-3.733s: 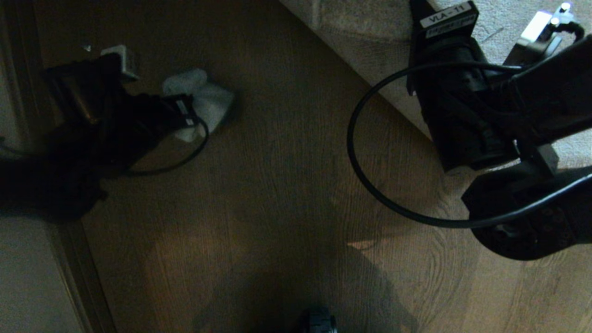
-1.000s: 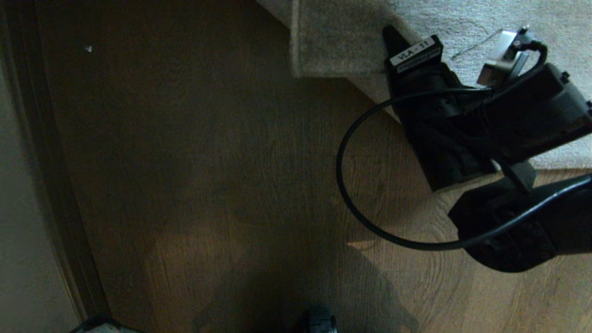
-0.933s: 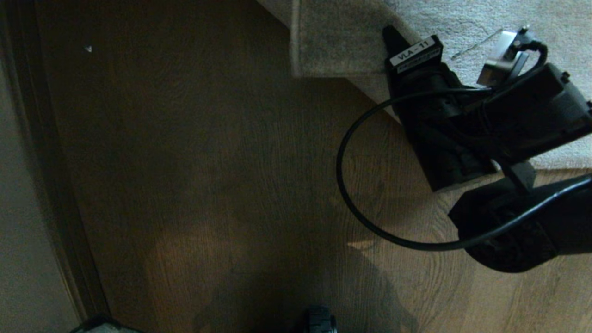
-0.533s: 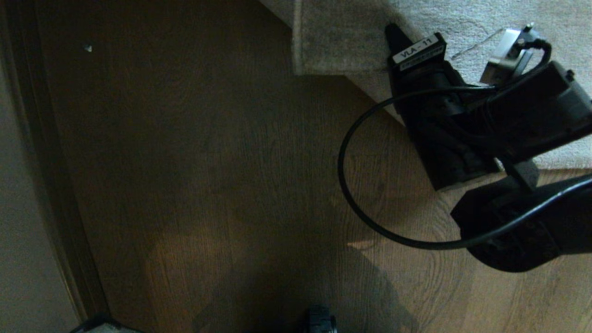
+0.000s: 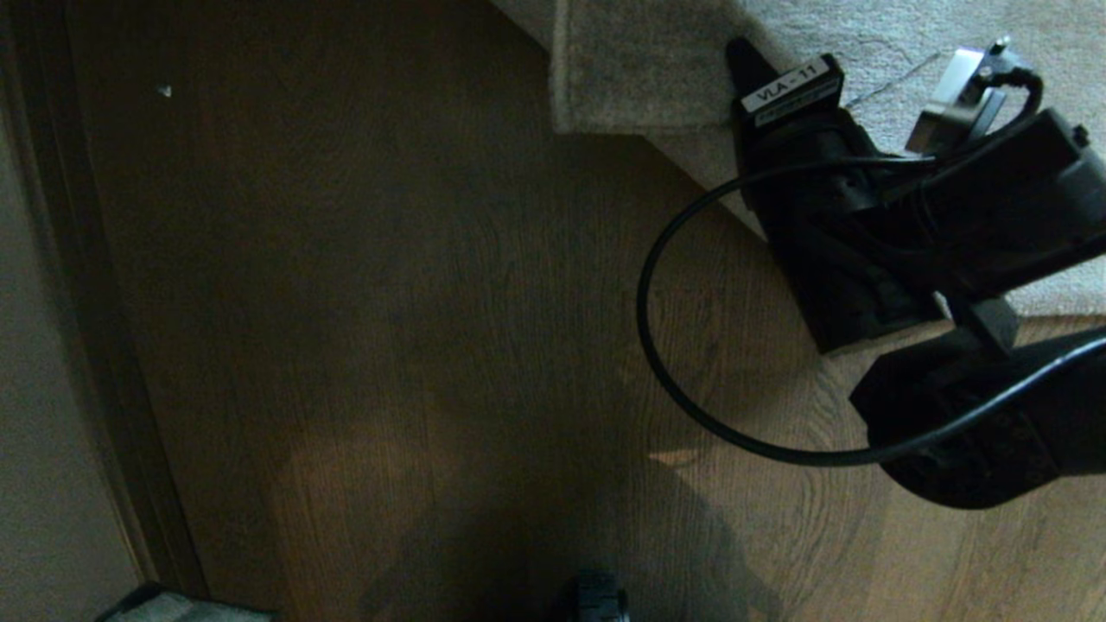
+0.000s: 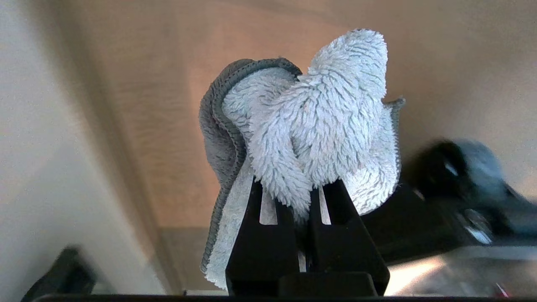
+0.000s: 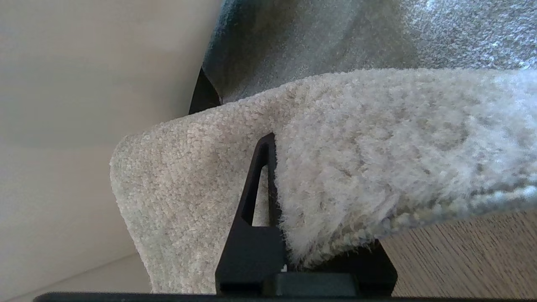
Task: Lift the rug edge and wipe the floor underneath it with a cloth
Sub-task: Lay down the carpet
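Rug edge [image 7: 335, 176] pinched in right gripper [image 7: 279, 201] fingers, far finger hidden; left gripper [image 6: 300, 201] – outside head view – clamps cloth [image 6: 310, 126].

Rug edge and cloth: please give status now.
Right gripper shut on rug edge, lifted. Left gripper shut on cloth, off floor. Nothing in the way.

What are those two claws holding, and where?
Left gripper pinches the cloth at a bunched fold; right gripper clamps the rug edge near its corner.

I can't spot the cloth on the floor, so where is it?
The cloth is pinched in the left gripper, shown only in the left wrist view; the head view shows no cloth on the floor.
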Motion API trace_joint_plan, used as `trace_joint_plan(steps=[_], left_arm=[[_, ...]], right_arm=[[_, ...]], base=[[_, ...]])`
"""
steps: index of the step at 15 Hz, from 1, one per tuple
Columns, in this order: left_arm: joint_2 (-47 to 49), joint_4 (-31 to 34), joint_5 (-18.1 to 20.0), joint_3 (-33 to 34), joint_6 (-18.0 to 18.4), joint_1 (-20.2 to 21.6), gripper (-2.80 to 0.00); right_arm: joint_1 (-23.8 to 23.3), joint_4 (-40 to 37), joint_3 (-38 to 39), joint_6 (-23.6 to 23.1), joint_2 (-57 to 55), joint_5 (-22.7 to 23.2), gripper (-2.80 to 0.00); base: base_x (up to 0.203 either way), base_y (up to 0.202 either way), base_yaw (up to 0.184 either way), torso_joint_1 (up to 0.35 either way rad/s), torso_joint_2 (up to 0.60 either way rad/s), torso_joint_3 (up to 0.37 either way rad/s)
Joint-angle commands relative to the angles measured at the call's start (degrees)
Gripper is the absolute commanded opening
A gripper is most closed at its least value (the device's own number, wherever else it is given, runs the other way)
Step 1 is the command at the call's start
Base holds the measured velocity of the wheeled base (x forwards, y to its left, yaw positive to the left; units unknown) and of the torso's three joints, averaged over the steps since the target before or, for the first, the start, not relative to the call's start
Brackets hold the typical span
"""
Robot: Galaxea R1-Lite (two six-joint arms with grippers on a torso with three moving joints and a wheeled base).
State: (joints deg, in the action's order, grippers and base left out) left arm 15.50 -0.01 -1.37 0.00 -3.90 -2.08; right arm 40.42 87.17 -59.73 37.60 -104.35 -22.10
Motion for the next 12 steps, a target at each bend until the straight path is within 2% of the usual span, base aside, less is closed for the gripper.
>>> trace_joint_plan(steps=[1, 3, 6, 12], left_arm=[[-2.6, -0.1, 0.0, 0.0, -0.1, 3.9, -2.80], [-5.3, -0.1, 0.0, 0.0, -0.1, 3.1, -2.80], [-15.1, 0.0, -0.1, 0.0, 0.0, 2.1, -2.80], [-15.5, 0.0, -0.1, 0.0, -0.1, 1.9, -2.80]], right_arm=[[0.0, 2.8, 0.0, 0.2, 0.1, -0.1, -2.80], [0.1, 2.8, 0.0, 0.3, -0.1, -0.1, -2.80], [0.1, 2.8, -0.2, 0.4, -0.2, 0.0, -2.80], [1.1, 2.8, -0.5, 0.5, -0.7, 0.0, -2.80]], base=[[0.000, 0.000, 0.000, 0.000, 0.00, 0.000], [0.000, 0.000, 0.000, 0.000, 0.00, 0.000], [0.000, 0.000, 0.000, 0.000, 0.00, 0.000], [0.000, 0.000, 0.000, 0.000, 0.00, 0.000]])
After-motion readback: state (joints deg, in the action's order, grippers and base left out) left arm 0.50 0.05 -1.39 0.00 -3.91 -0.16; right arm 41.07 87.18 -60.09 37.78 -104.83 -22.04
